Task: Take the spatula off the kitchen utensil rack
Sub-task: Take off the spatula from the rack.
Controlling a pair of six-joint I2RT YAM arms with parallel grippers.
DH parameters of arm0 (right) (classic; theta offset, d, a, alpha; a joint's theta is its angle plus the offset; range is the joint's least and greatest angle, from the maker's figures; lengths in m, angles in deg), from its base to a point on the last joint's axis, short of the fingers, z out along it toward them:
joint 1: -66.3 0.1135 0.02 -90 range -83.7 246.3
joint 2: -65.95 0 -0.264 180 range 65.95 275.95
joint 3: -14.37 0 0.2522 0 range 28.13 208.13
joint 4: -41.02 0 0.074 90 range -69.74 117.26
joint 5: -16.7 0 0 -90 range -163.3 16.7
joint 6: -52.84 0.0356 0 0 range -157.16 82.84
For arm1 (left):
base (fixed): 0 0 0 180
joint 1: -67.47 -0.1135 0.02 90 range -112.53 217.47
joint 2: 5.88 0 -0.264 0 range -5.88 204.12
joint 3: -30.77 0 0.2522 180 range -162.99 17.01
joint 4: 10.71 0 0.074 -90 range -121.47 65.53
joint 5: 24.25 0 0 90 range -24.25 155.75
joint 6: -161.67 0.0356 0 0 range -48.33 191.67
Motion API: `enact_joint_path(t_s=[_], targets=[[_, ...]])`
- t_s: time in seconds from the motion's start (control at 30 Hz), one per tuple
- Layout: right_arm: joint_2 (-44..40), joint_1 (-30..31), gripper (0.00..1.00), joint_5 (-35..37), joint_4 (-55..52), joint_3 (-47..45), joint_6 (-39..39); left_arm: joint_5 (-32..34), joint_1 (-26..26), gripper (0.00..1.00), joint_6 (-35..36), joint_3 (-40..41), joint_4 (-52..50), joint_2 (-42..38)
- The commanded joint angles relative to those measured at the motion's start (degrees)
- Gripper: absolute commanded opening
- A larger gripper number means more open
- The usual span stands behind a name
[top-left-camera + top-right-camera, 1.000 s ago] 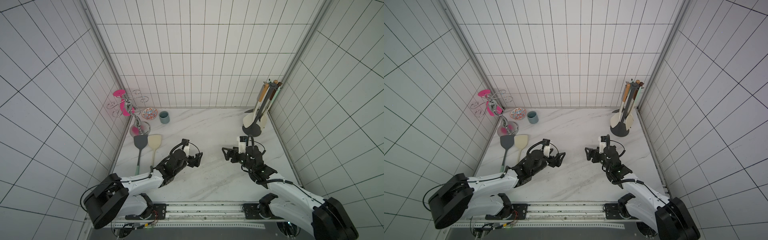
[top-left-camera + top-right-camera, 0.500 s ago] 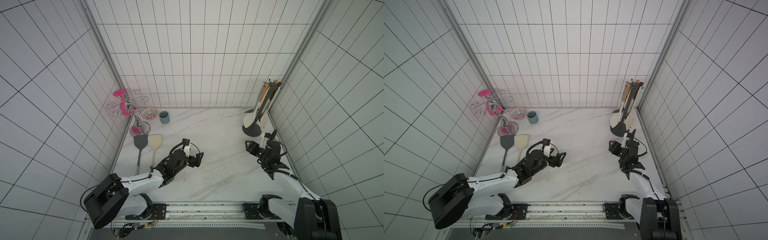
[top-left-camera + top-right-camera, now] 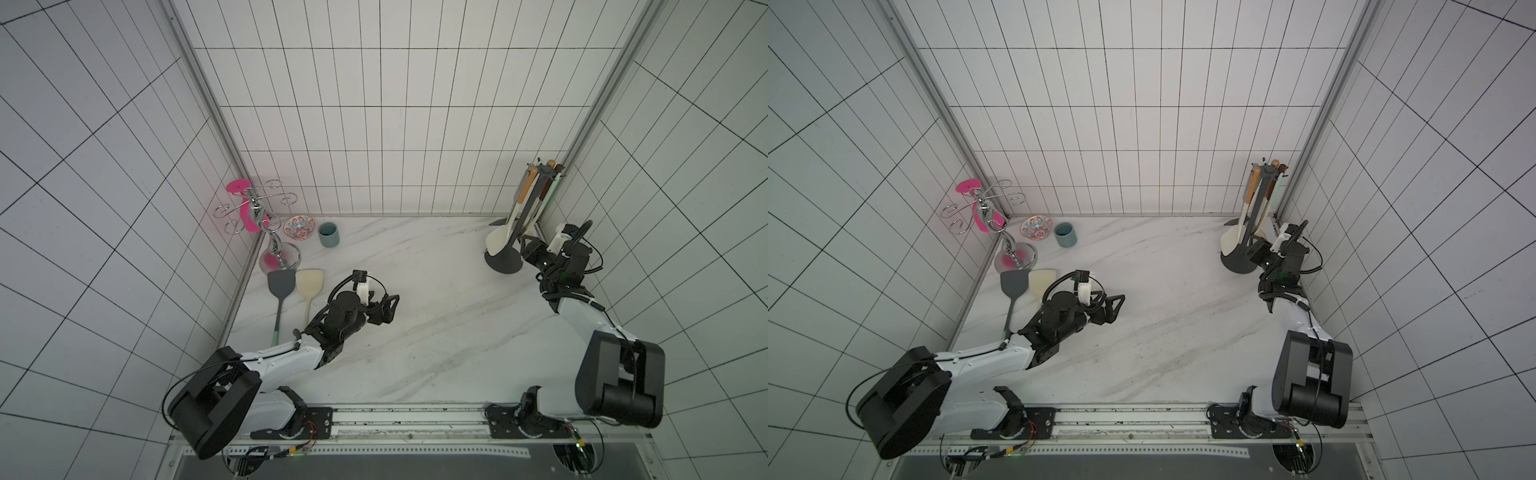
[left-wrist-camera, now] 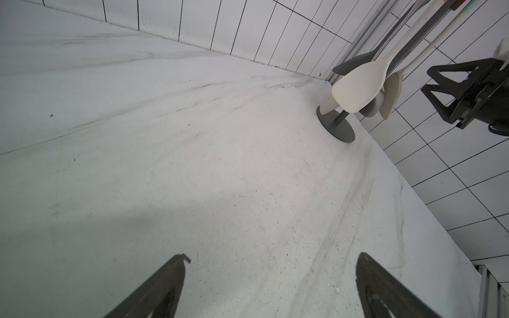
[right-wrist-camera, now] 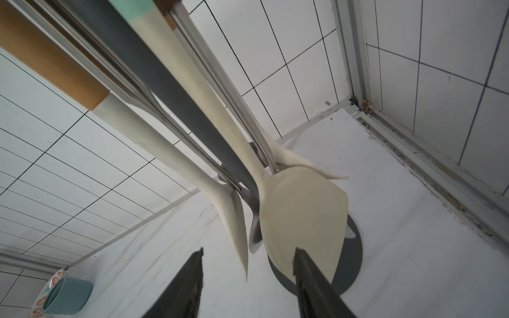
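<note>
The kitchen utensil rack stands in the back right corner: a dark grey pole on a round base, with several utensils hanging from it. A cream spatula hangs low, its blade just above the base. My right gripper is held well above the table beside the hanging utensils, open. In the right wrist view one finger overlaps the blade's lower edge, and a second cream utensil hangs edge-on between the jaws. No contact shows. My left gripper hovers open and empty over the table's middle.
A chrome stand with a pink piece stands back left, with a patterned bowl and a blue-grey cup beside it. A grey turner and a cream turner lie flat at the left. Tiled walls close in behind the rack.
My right arm has swung from the table's middle to the back right corner beside the rack, and its jaws have narrowed. The left arm has moved only slightly.
</note>
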Motion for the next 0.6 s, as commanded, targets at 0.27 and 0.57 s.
enact_joint_path(t_s=[0.27,0.57], targets=[[6.80,-0.75,0.46,-0.24,6.33,14.83,-10.04,-4.74,-0.62,0.97,-2.53,0.64,3.95,2.58],[9.01,-0.64,0.28,-0.93,5.14,17.62,-11.41,-5.00,-0.69,0.97,-2.58,0.71,4.12,2.77]])
